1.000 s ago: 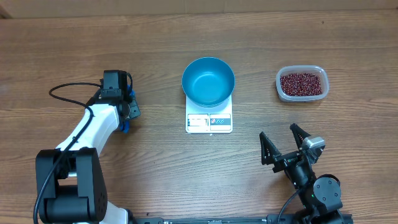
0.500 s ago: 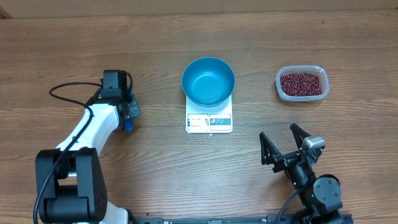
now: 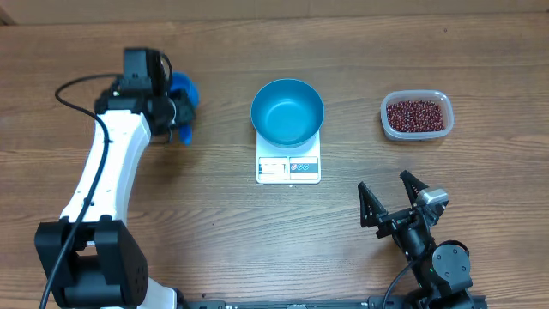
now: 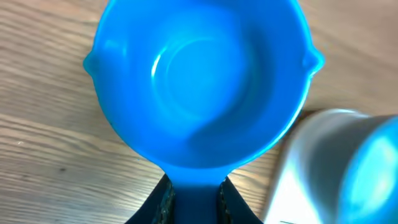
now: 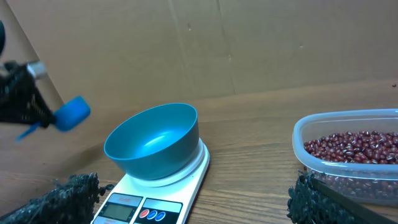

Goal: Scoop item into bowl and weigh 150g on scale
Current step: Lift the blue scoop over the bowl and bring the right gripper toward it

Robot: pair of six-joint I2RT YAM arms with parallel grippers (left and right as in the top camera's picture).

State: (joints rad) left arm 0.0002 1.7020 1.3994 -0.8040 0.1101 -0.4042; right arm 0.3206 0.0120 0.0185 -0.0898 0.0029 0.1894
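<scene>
L end effector (image 4: 194,198) clamps scoop (image 4: 199,81) handle, mostly cut off; R end effector (image 3: 383,182) wide, empty.

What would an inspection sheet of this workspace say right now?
Surface: wooden table, no spills seen.
Job's things: bowl empty, sitting on scale; beans in tub, right of scale.
Clutter: nothing seen.
End effectors: left end effector shut on handle of empty scoop; right end effector open, empty.
Cables: black cable loops beside left arm.
Surroundings: brown board behind table.
</scene>
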